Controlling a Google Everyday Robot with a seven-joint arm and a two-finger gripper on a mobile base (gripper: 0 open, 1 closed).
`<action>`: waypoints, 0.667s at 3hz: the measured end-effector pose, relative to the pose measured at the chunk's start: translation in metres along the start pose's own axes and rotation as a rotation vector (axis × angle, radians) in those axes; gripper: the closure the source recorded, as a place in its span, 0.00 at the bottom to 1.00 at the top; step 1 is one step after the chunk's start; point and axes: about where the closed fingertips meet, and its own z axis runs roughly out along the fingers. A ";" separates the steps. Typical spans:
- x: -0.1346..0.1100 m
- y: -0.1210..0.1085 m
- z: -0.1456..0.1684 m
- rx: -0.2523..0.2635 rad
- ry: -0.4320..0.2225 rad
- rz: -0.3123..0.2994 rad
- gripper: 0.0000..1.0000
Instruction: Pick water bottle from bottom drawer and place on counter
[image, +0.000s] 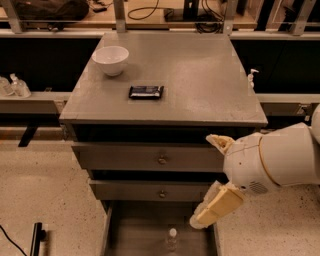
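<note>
The water bottle (171, 239), small and clear with a white cap, stands upright in the open bottom drawer (134, 234), near its middle at the bottom edge of the camera view. My gripper (202, 180) hangs in front of the cabinet's right side, above and right of the bottle and apart from it. It is open and empty: one tan finger (219, 142) is level with the top drawer, the other (216, 207) reaches over the bottom drawer's right wall. The grey counter (200, 75) is above.
A white bowl (110, 59) and a flat black packet (146, 92) lie on the counter's left half. Two shut drawers with round knobs (162, 160) sit above the open one. A white pump dispenser (251, 78) stands by the counter's right edge. A wooden bench (150, 15) runs behind.
</note>
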 end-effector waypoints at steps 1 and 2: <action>0.016 -0.001 0.013 0.040 -0.069 0.028 0.00; 0.059 0.023 0.064 0.057 -0.225 0.152 0.00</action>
